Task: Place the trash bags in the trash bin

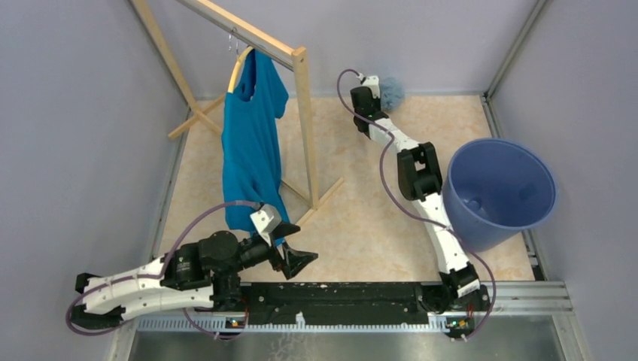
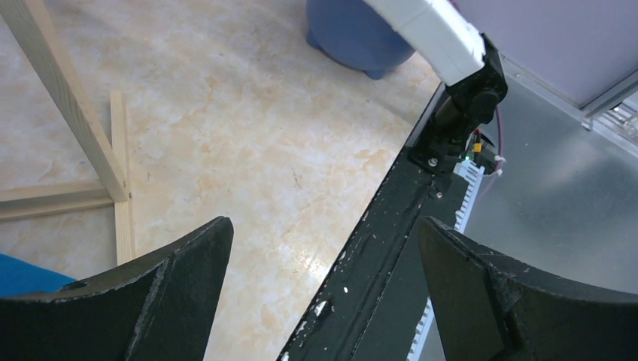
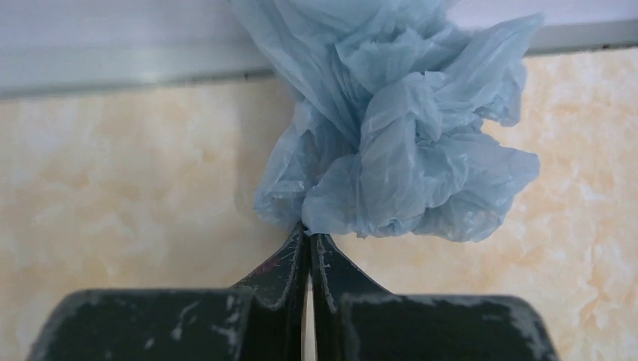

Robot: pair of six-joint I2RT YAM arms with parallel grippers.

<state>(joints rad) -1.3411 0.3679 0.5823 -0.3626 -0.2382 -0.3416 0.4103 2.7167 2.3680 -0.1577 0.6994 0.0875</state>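
Far back on the pale marbled table (image 1: 361, 218), close against the grey rear wall (image 1: 436, 45): a thin, wrinkled, translucent pale-blue plastic trash bag (image 3: 399, 150), bunched into a ruffled ball. Pinched at its near lower edge by the right gripper (image 3: 308, 235), fingers clenched almost flat together with only a fold of film between them, probably because such filmy plastic offers no firmer hold. Reached only with the right arm stretched nearly full length toward the far edge. Cannot tell whether the bag hangs clear of the table or touches it. Over on the right, upright and mouth open: a round, tapered, medium-blue plastic bin (image 1: 470, 222), just beside the right arm's middle link and well apart from the bag, with no bag inside yet. Down by the near edge, left of centre: the left gripper (image 1: 297, 259), fingers spread wide and grasping nothing, seemingly parked out of the way. At far left, outside the job: a teal-blue cloth T-shirt (image 1: 252, 143) on a hanger from a pale wooden rack (image 1: 305, 113). Grasp apparently made, carry not yet done. Next, by the look of it: draw the bag left and nearer, toward the middle of the table. Likely trouble: film slipping from so small a pinch, or loose folds snagging the rim.
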